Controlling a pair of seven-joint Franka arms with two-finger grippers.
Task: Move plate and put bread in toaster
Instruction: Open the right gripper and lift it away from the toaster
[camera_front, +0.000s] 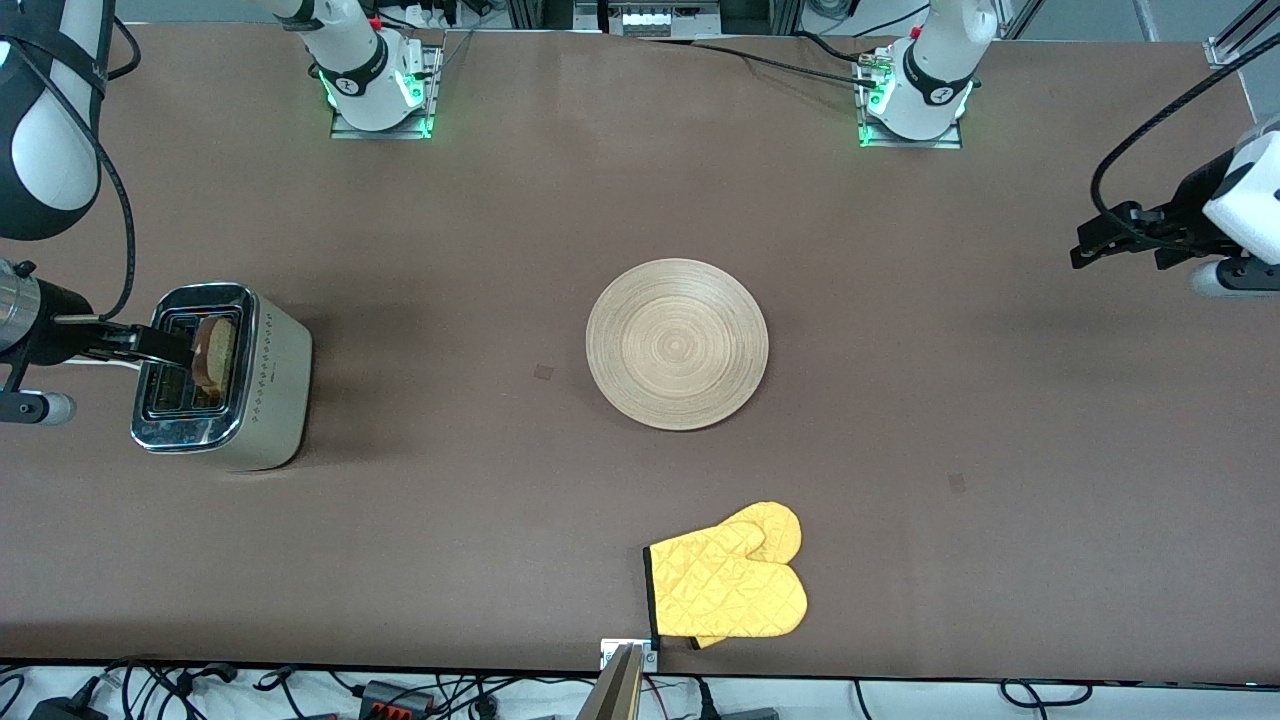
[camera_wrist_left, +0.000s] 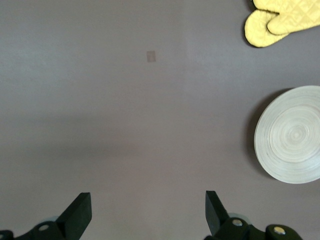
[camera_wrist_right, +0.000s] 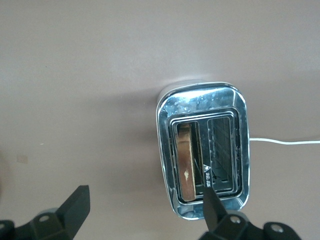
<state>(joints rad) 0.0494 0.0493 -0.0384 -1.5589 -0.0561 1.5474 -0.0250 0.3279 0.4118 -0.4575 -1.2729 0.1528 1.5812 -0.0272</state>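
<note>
Bread (camera_front: 214, 352): one slice, tan face, dark crust, standing on edge in a slot of the toaster (camera_front: 222, 378), top part rising above the chrome; the wrist view of the right arm shows it in one slot with the neighbouring slot vacant. Free of any grip.

Toaster: boxy, chrome top, brushed sides with a row of small marks, upright on the bench (camera_front: 480, 230) at the right arm's end. White cord (camera_wrist_right: 285, 142) runs out from one side.

Right hand (camera_front: 165, 345): over the toaster top, at about nine o'clock of the bread in the front view, fingers spread apart, holding nothing. One finger (camera_wrist_right: 212, 200) crosses the toaster's rim in its own wrist view.

Plate (camera_front: 677, 343): round, pale wood, ring grain, flat on the bench near its middle, well apart from the toaster, at roughly three o'clock of it in the front view. Nothing on it.

Oven mitts (camera_front: 730, 582): yellow, quilted, a stacked pair, at about five o'clock of the plate in the front view, nearer the front camera, close to the bench edge, apart from the plate.

Left hand (camera_front: 1100, 240): waiting over bare bench at the left arm's end, fingers (camera_wrist_left: 80, 214) released and wide, gripping nothing; plate and mitts well apart from it.
</note>
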